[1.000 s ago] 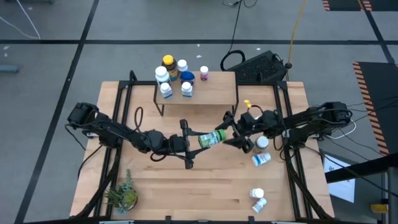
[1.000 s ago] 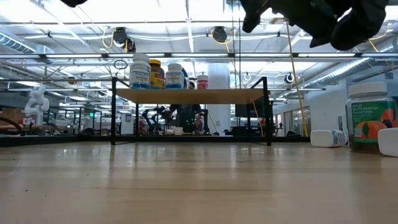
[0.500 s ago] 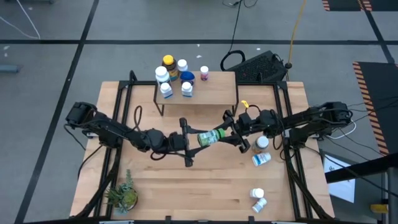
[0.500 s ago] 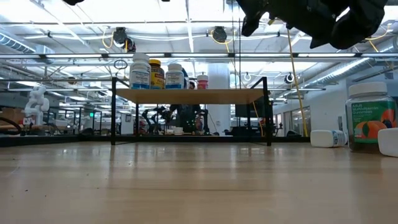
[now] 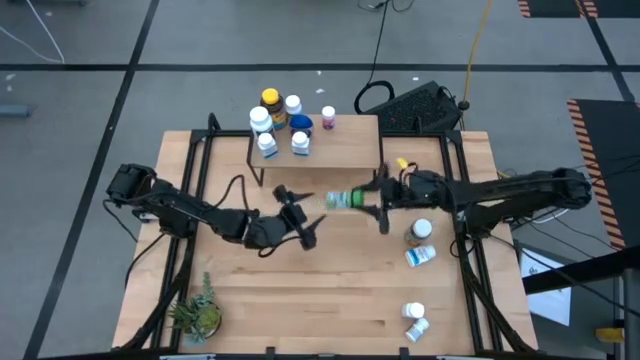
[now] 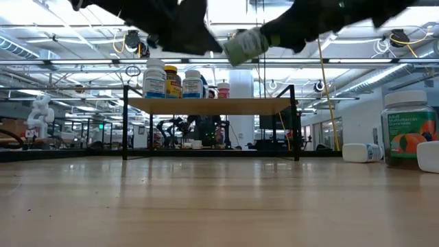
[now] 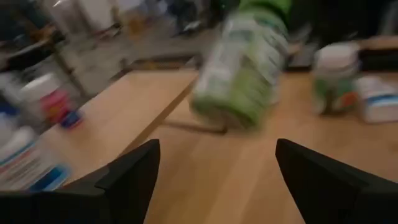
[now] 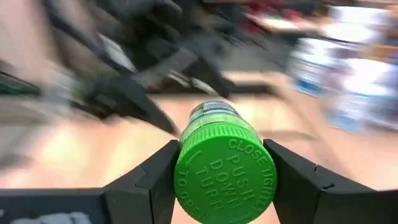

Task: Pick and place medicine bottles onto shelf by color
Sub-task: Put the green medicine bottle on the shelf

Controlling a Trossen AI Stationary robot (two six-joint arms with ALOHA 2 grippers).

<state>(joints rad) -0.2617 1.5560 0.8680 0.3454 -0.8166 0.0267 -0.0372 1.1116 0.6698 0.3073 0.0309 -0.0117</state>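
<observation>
A green-capped medicine bottle (image 5: 345, 199) hangs in the air in front of the shelf (image 5: 345, 145), with my right gripper (image 5: 372, 200) shut on it. My left gripper (image 5: 300, 216) stands open a little to the bottle's left and nearer the table's front, touching nothing. The left wrist view shows the bottle (image 7: 245, 68) beyond the spread fingers. Several bottles stand on the shelf's left half, among them an amber yellow-capped one (image 5: 270, 100), a blue one (image 5: 301, 125) and a pink-labelled one (image 5: 328, 117). My right gripper pinches the bottle's green cap (image 8: 186, 180) between its two fingers, one on each side of the cap. The fingers come about level from the table's right and lie along the bottle. The bottle is lifted clear, roughly level, with its bottom toward the left gripper.
On the table's right side stand an orange-labelled jar (image 5: 421, 232) and white bottles lying down (image 5: 420, 255), (image 5: 413, 312), (image 5: 417, 328). A potted plant (image 5: 197, 315) sits at the near left corner. The shelf's right half (image 5: 355, 135) is bare.
The bottle has passed from the left gripper to the right. My right gripper shut on its cap end and carried it toward the far edge, turning level. My left gripper opened, let go, tipped down and drew back toward the left.
</observation>
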